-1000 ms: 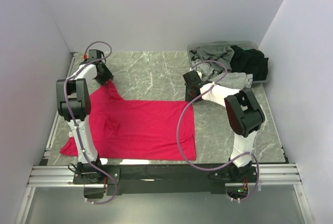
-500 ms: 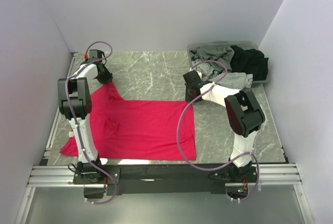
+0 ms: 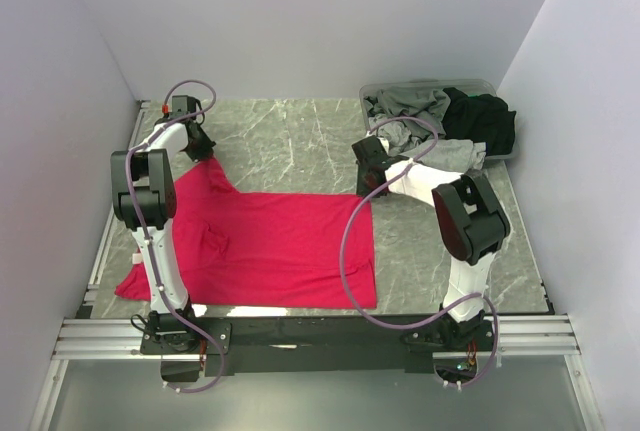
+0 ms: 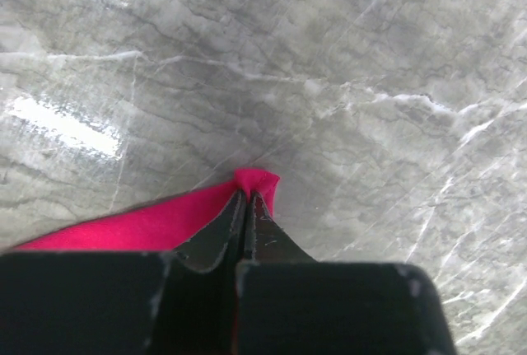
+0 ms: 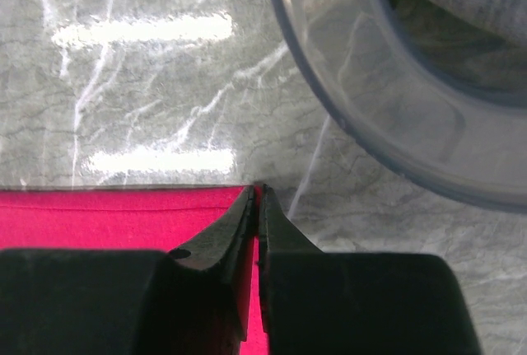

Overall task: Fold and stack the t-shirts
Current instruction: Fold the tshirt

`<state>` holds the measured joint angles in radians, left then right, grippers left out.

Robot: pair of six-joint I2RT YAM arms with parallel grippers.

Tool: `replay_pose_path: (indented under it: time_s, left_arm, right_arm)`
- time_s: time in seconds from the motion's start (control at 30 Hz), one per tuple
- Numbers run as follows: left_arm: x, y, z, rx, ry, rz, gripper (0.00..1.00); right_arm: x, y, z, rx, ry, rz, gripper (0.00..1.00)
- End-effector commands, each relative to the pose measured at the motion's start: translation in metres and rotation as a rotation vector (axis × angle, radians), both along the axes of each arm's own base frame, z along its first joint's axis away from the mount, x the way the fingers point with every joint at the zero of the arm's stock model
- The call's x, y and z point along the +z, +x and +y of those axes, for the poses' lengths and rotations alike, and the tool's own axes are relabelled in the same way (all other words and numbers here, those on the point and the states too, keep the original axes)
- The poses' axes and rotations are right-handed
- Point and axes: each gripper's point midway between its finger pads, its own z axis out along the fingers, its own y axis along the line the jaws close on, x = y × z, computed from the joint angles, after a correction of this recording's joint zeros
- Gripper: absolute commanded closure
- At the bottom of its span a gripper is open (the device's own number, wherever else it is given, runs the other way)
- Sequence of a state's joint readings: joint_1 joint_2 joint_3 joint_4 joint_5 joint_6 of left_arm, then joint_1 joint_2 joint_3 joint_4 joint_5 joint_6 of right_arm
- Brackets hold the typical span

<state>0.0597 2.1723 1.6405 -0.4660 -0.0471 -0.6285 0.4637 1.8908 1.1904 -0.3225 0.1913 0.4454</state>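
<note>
The pinkish-red t-shirt [image 3: 270,246] lies spread on the marble table, its far left corner drawn out toward the back left. My left gripper [image 3: 203,151] is shut on that corner; in the left wrist view the jaws pinch a fold of the red t-shirt [image 4: 156,225] at the left gripper's tip [image 4: 248,196]. My right gripper [image 3: 366,189] is shut on the shirt's far right corner; in the right wrist view the red t-shirt [image 5: 115,215] lies at the right gripper's tip [image 5: 257,194]. Grey t-shirts [image 3: 415,116] and a black t-shirt [image 3: 485,121] sit bunched in the tub.
The grey plastic tub [image 3: 370,96] stands at the back right; its clear rim [image 5: 395,116] lies just beyond my right gripper. Walls close in on three sides. Bare marble [image 3: 290,141] lies between the grippers at the back.
My left gripper has just shut on the shirt corner. The right arm has not moved.
</note>
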Motion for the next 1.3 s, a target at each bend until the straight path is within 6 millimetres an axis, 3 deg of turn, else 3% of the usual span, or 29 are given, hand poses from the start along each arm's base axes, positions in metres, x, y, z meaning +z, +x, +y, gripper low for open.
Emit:
replay_pose_path:
  time_s: [0.0, 0.33, 0.6, 0.87, 1.03, 1.07, 1.13, 1.17, 1.23, 1.27]
  left_arm:
    - [0.032, 0.011, 0.009, 0.005, 0.051, -0.065, 1.00]
    - [0.063, 0.034, 0.017, -0.034, 0.106, -0.135, 1.00]
    - [0.082, 0.062, 0.015, -0.079, 0.109, -0.178, 1.00]
    - [0.108, 0.075, 0.022, -0.051, 0.053, -0.246, 1.00]
    - [0.127, 0.057, 0.019, -0.058, 0.049, -0.246, 1.00]
    - [0.117, 0.047, 0.018, -0.057, 0.051, -0.214, 1.00]
    - [0.127, 0.029, 0.019, -0.052, 0.055, -0.207, 1.00]
    - [0.114, 0.015, 0.020, -0.041, 0.058, -0.159, 1.00]
    - [0.122, -0.005, 0.022, -0.027, 0.065, -0.144, 1.00]
    - [0.111, -0.019, 0.022, -0.018, 0.062, -0.106, 1.00]
  right_arm:
    - [0.010, -0.010, -0.012, -0.033, -0.026, 0.007, 1.00]
    - [0.038, 0.001, -0.015, -0.057, -0.038, -0.049, 1.00]
    - [0.068, 0.022, -0.013, -0.064, -0.058, -0.112, 1.00]
    - [0.098, 0.044, -0.013, -0.076, -0.061, -0.170, 1.00]
    - [0.118, 0.046, -0.003, -0.038, -0.007, -0.207, 1.00]
    - [0.117, 0.045, -0.001, -0.027, 0.005, -0.208, 1.00]
    - [0.120, 0.041, 0.003, -0.003, 0.030, -0.205, 1.00]
    - [0.116, 0.036, 0.004, 0.006, 0.035, -0.193, 1.00]
    - [0.118, 0.030, 0.007, 0.022, 0.055, -0.192, 1.00]
    - [0.113, 0.024, 0.007, 0.030, 0.054, -0.180, 1.00]
